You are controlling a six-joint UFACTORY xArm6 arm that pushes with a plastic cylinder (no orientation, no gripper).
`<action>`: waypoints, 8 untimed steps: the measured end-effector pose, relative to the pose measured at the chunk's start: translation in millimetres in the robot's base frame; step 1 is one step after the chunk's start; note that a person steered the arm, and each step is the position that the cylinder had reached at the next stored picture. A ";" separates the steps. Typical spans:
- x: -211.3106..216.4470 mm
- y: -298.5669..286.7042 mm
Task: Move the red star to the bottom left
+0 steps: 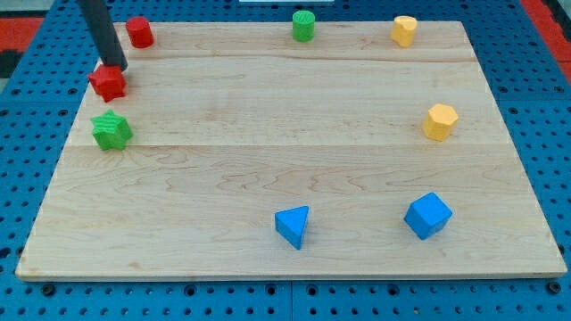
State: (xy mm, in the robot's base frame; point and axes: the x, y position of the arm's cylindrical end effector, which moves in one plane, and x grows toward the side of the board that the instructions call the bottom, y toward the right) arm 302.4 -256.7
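The red star (107, 83) lies near the board's left edge, in the upper part of the view. My tip (116, 66) rests against the star's upper right side, the dark rod slanting up to the view's top left. A green star (111, 131) lies just below the red star, a small gap apart. A red cylinder (138, 32) stands above and right of my tip, near the board's top left corner.
A green cylinder (303, 26) stands at top centre. A yellow block (404, 30) is at top right, a yellow hexagon (440, 121) at mid right. A blue triangle (293, 226) and blue cube (428, 215) lie toward the bottom. The wooden board (268, 116) sits on blue pegboard.
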 end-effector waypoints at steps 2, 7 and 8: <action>43.8 -15.9; 133.7 -27.8; 133.7 -28.7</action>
State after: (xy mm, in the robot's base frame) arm 436.1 -285.4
